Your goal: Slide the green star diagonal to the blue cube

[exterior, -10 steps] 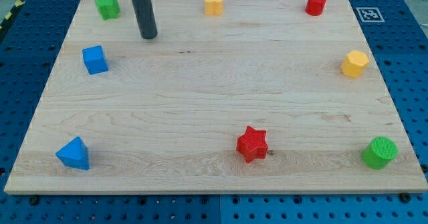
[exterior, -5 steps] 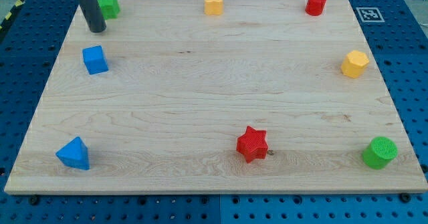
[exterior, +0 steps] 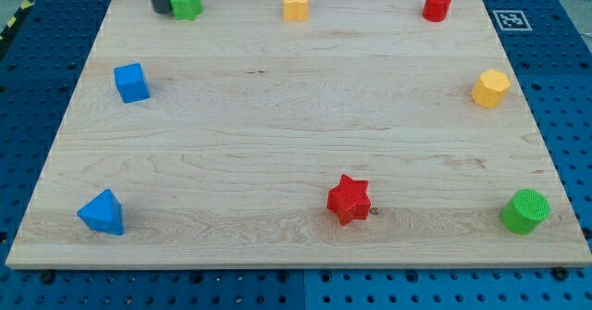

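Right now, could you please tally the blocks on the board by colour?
Green: 2, the green star and green cylinder
Blue: 2, the blue cube and blue pyramid
Yellow: 2, and
Red: 2, the red star and red cylinder
Total: 8

Bright, even light; sharp focus

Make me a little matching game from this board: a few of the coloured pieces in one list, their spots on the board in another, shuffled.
Pieces:
1. green star
2. red star
3. green cylinder
4. blue cube

Places:
A. the view's bottom right corner
B. the view's left edge, upper half
C. the view's top edge, just right of my tip
D. near the view's bottom edge, right of the middle

Pairs: 1-C, 2-D, 3-A, 4-B
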Controlling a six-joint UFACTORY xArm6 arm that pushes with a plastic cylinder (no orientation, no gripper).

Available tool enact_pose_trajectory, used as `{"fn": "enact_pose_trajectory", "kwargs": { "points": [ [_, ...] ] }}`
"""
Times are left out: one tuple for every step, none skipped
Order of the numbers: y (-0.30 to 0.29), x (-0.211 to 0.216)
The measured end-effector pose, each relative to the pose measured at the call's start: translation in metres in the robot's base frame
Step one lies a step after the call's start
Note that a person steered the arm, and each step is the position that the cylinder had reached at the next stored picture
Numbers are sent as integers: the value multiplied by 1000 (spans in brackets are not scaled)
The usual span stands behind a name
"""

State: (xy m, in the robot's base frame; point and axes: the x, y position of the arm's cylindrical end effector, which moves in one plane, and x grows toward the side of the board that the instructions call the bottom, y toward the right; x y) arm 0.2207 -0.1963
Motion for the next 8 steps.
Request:
{"fn": "enact_pose_trajectory", "kwargs": {
  "points": [
    [5,-6],
    [5,-24],
    [19,-29],
    [36,-29],
    [52,-28],
    [66,-29],
    [93,-29],
    [116,-27]
  ]
}}
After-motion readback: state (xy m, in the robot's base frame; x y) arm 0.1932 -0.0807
